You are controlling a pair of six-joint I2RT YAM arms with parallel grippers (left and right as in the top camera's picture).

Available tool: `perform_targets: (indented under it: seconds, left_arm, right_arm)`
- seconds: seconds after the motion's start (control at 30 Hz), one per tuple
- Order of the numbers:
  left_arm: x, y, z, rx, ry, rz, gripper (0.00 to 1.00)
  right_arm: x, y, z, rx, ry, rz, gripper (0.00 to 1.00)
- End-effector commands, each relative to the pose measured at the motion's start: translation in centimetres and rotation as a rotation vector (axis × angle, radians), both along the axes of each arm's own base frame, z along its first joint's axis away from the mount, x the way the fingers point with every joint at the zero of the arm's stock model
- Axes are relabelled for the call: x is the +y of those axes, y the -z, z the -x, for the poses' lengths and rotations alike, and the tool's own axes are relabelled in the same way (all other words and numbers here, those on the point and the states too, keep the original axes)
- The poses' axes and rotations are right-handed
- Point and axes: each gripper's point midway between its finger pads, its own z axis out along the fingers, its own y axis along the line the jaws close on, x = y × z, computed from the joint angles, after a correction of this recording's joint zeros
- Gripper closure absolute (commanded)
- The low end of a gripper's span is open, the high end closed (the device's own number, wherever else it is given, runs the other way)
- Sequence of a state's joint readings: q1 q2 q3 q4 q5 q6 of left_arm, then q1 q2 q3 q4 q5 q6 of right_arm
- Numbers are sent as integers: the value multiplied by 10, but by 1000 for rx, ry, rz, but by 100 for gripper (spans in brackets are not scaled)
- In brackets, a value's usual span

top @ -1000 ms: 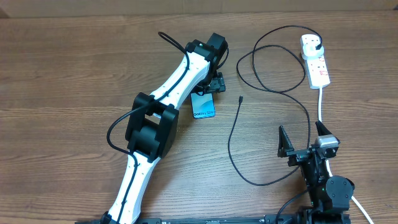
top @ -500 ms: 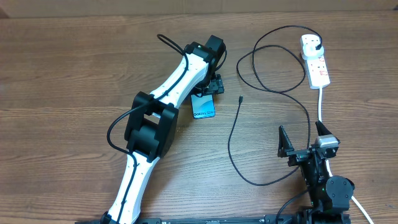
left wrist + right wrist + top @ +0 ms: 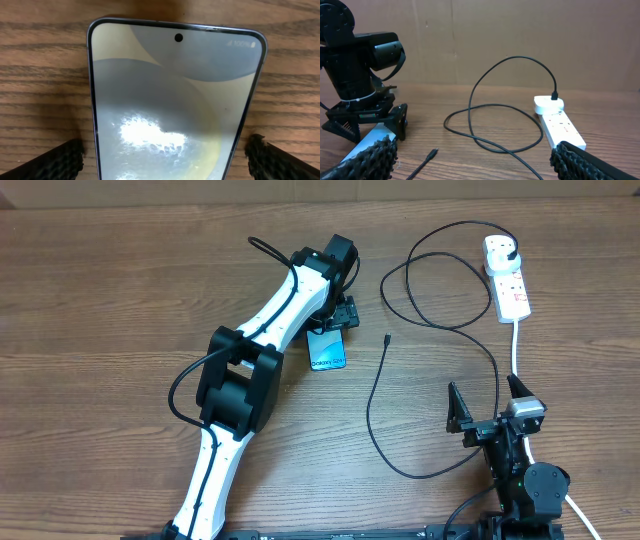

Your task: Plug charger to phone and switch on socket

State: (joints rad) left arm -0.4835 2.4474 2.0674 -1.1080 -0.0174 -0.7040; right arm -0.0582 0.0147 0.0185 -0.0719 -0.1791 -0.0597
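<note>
Left gripper (image 3: 165,156) first: its fingers (image 3: 60,159) stand apart, one on each side of the phone (image 3: 175,105). The phone lies flat and screen up on the table (image 3: 45,75), right under my wrist; I cannot tell whether the pads touch its edges. My right gripper (image 3: 487,412) is spread too, holding nothing, well back from the work. The charger (image 3: 372,408) leaves its connector tip (image 3: 387,338) loose on the wood, off to the right of my left hand. Its plug (image 3: 512,250) sits in the socket (image 3: 508,285), far ahead of my right hand. My worry is the squeeze: the phone's thin, slick sides could let it skid or pop out from between my fingers, or I could press a side button. Reaching for the tip, my right hand could snag the cable loops and tug the socket askew.
</note>
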Motion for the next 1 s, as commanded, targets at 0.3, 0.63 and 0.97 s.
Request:
perform_targets:
  seconds: [0.3,0.63,0.97]
  left_arm:
    - [2,26,14,48,6,-38,5]
    - [2,26,13,50,5,-35,20]
    - [0,24,14,59,3,-15,26]
  right_arm:
    - [2,1,0,-5,-10,-3,0]
    - [2,1,0,-5,-10,-3,0]
    - [2,1,0,-5,-9,-3,0]
